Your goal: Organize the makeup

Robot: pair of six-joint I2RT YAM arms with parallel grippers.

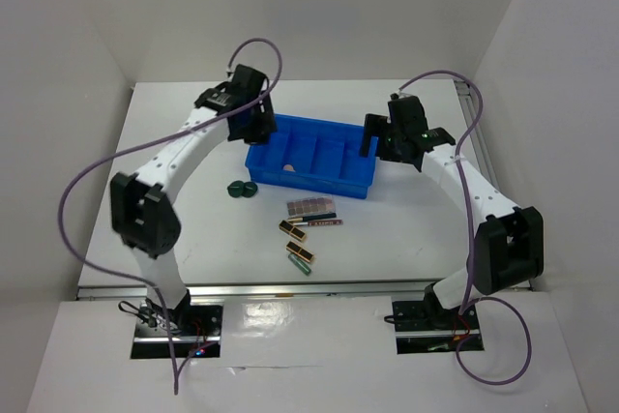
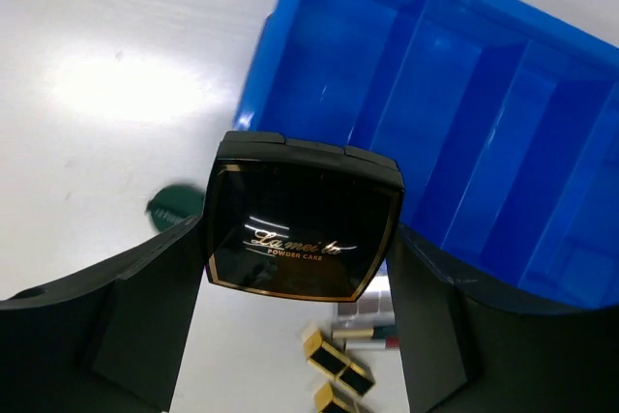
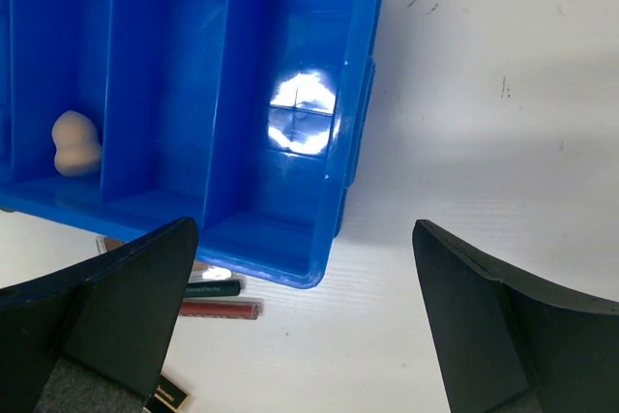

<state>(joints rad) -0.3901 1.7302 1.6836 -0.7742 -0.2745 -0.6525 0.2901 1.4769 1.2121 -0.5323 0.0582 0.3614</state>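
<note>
In left tool [image 2: 295, 282]: black square compact [image 2: 302, 229], clamped by its sides, up off the table [image 2: 106, 94] at the left end of blue tray [image 2: 455, 123]. Grip readable from left wrist only; hidden behind the arm from overhead. In right tool [image 3: 308, 278]: nothing, spread wide over tray's right end. Inside one compartment: peach sponge [image 3: 75, 142]. Seen whole from overhead only, loose in front of tray: two dark green round pieces [image 1: 242, 190], pinkish flat palette [image 1: 309, 206], black-gold cases [image 1: 289, 229], thin pencil [image 1: 314, 216]. Possibly a second stick beside it; too small to confirm.
</note>
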